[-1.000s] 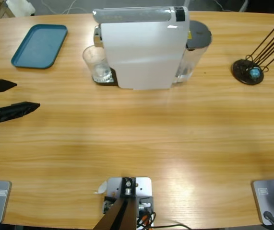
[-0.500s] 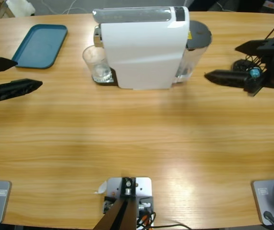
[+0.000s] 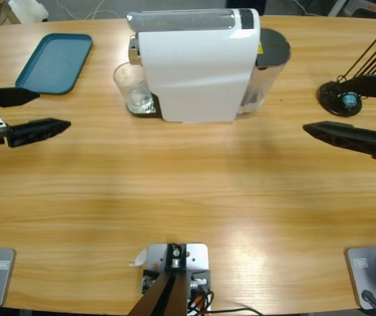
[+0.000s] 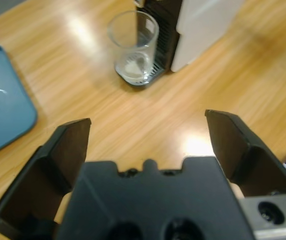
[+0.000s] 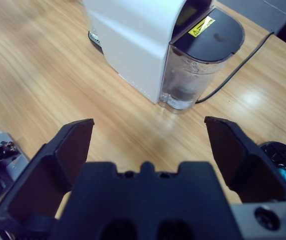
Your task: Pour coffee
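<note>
glass [image 4: 133, 47] stands under the machine [image 3: 197, 66] spout near the surface's far edge; no coffee visible. left end effector [image 3: 35, 110] and right end effector [image 3: 352, 108] gape wide, empty. glass likely fragile, slippery: grip mid-wall.

Each hand [image 3: 33, 110] [image 3: 365, 108] is matte black, with two tapered, pointed jaws on a blocky body.

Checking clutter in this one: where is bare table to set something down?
Bare: the wide stretch in front of the machine, between the left gripper and right gripper. The tray is empty. Crowded: the glass against the machine, and the capsule rack by the right gripper.
</note>
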Controlling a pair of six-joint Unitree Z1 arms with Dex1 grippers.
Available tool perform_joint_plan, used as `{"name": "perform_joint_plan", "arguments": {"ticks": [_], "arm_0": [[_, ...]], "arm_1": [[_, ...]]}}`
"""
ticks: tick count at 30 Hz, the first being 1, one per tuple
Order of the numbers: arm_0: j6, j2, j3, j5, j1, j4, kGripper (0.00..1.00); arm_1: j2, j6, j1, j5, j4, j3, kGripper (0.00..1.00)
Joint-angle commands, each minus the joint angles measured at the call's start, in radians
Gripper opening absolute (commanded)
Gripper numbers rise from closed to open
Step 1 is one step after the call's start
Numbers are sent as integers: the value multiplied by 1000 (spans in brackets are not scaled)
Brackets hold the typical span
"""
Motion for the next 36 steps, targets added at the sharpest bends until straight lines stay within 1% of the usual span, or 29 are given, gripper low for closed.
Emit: {"name": "perform_joint_plan", "arguments": {"ticks": [1,4,12,23,33,36], "arm_0": [[78,-39,30,-30,5,51,1000],[79,-63,58,-25,4,47,1000],[100,-54,66,12,4,37,1000],[75,-85,66,4,2,27,1000],[71,-81,72,4,-7,20,1000],[74,-73,72,4,-15,18,1000]], "arm_1": [[-26,10,16,-6,9,35,1000],[-9,4,32,-6,-4,37,1000],[-19,2,41,-26,-10,46,1000],[-11,0,56,-37,-3,48,1000],[22,3,56,-21,-11,41,1000],[40,7,56,4,-11,36,1000]]}}
